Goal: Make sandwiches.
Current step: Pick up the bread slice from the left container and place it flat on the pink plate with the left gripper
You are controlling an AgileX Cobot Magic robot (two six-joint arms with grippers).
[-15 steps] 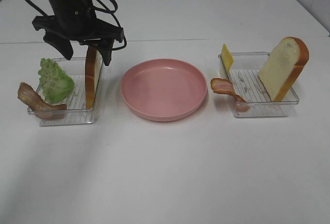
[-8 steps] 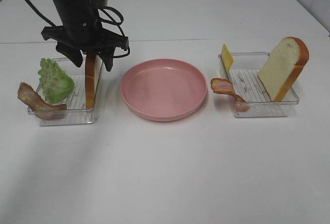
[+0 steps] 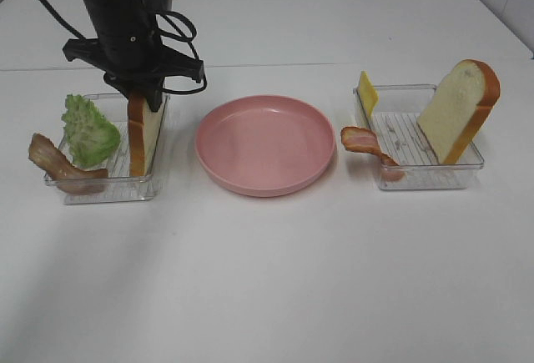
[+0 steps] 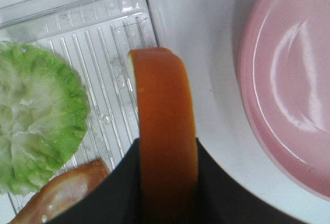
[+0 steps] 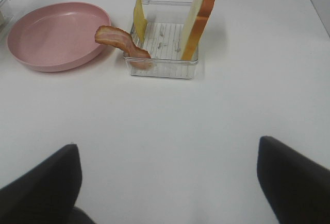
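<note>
Orange-crusted bread slice stands upright in the left tray, clamped by the left tool. The head and left wrist views show its fingers against the crust. Right tool gapes wide, empty. Two slices, the second slice in the right tray; two bacon strips; one lettuce leaf, cheese slice, plate.

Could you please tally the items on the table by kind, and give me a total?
Bread slices: 2
Bacon strips: 2
Lettuce leaf: 1
Cheese slice: 1
Pink plate: 1
Clear trays: 2
Total: 9
</note>
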